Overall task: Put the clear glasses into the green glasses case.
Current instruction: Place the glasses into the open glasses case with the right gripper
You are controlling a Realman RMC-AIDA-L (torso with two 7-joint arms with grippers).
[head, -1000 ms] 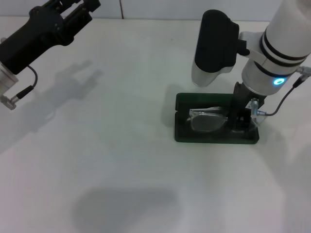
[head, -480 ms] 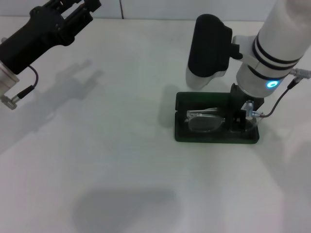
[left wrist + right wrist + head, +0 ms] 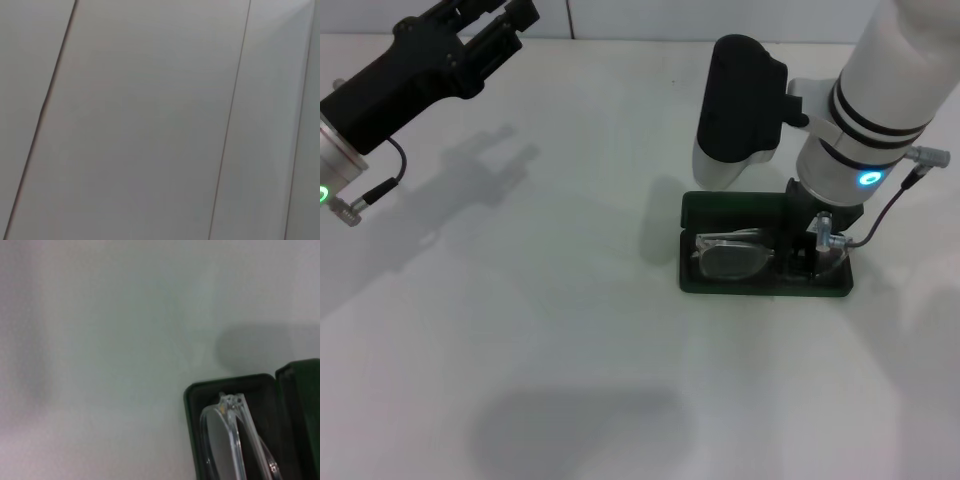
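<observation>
The green glasses case (image 3: 760, 285) lies open on the white table, right of centre. The clear glasses (image 3: 732, 256) rest inside it, lenses side by side along the case's length. My right gripper (image 3: 804, 252) reaches straight down into the case's right half, shut on the glasses' middle, between the lenses. In the right wrist view, one clear lens (image 3: 225, 440) sits in the dark hollow of the case (image 3: 192, 405). My left gripper (image 3: 495, 30) hangs raised at the far left, well away from the case.
The white table (image 3: 540, 330) stretches bare to the left and front of the case. The right arm's black and white wrist housing (image 3: 735, 110) hangs just behind the case. The left wrist view shows only pale wall panels.
My right gripper has shifted a little to the left over the case, and the glasses slid left with it. The left arm has moved slightly.
</observation>
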